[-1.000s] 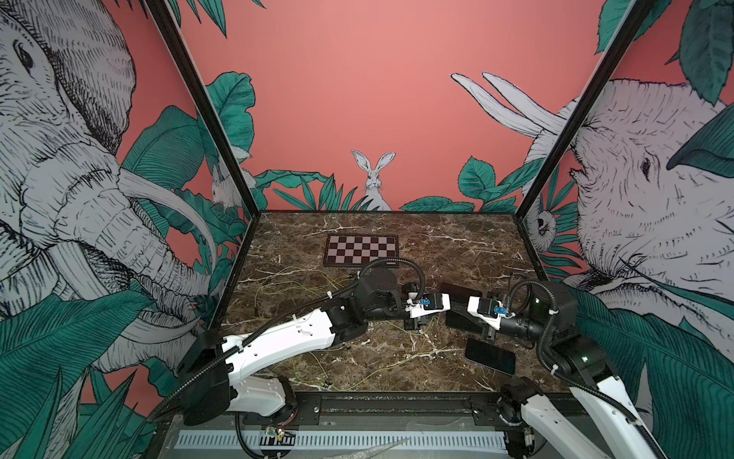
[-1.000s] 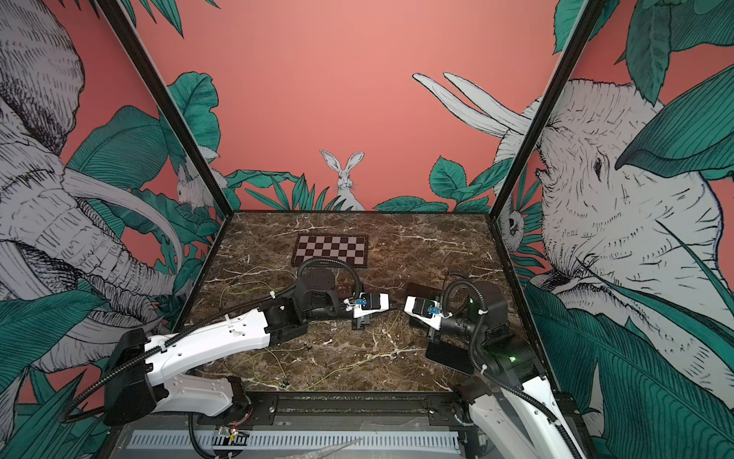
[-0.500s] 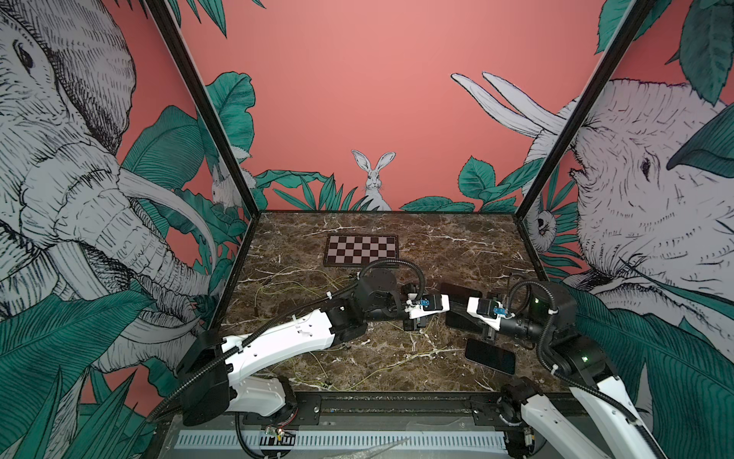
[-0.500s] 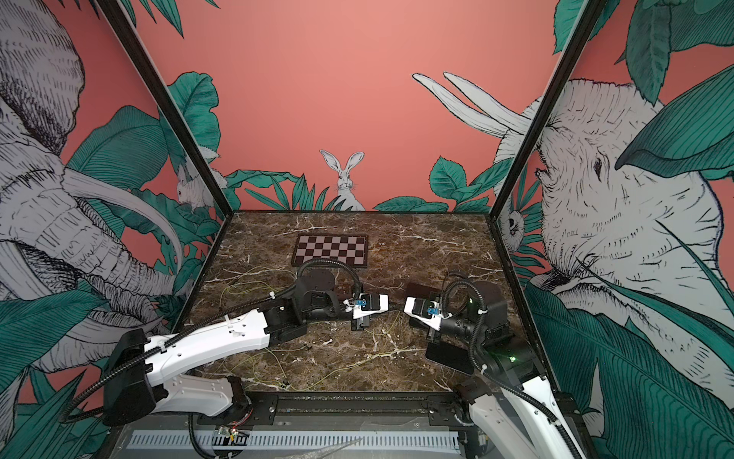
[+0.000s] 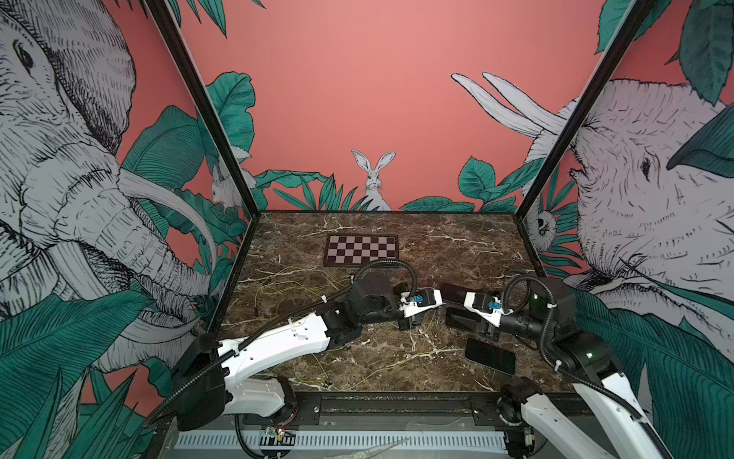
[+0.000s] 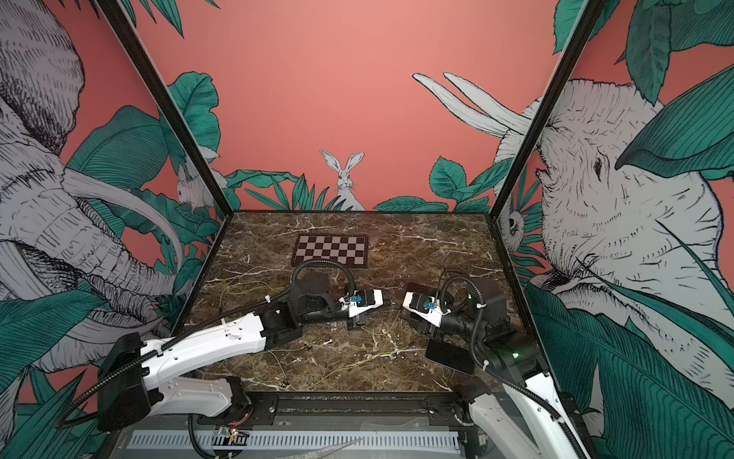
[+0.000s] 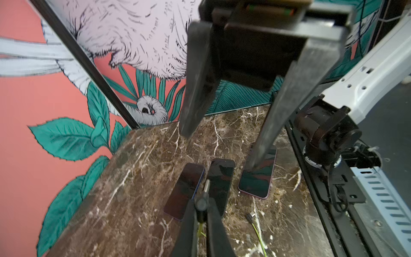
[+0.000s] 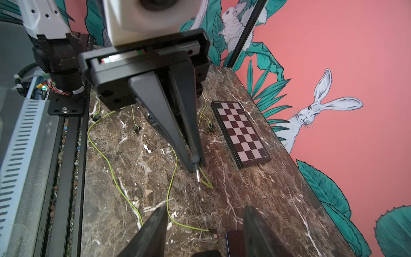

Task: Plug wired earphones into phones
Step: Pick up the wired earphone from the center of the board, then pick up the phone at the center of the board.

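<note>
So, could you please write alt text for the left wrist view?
The left gripper, shut on an earphone plug, points its metal tip toward three dark phones lying side by side on a marble table. The right gripper hangs open over them.

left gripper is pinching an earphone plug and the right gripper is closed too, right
No: the right gripper is open, jaws spread with nothing between them, as the left wrist view shows. The left gripper does pinch the earphone plug.

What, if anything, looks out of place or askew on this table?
Nothing looks damaged or spilled. The earphone cords lie in loose tangles across the marble, and one plug rests beside the three phones, connected to none.
</note>
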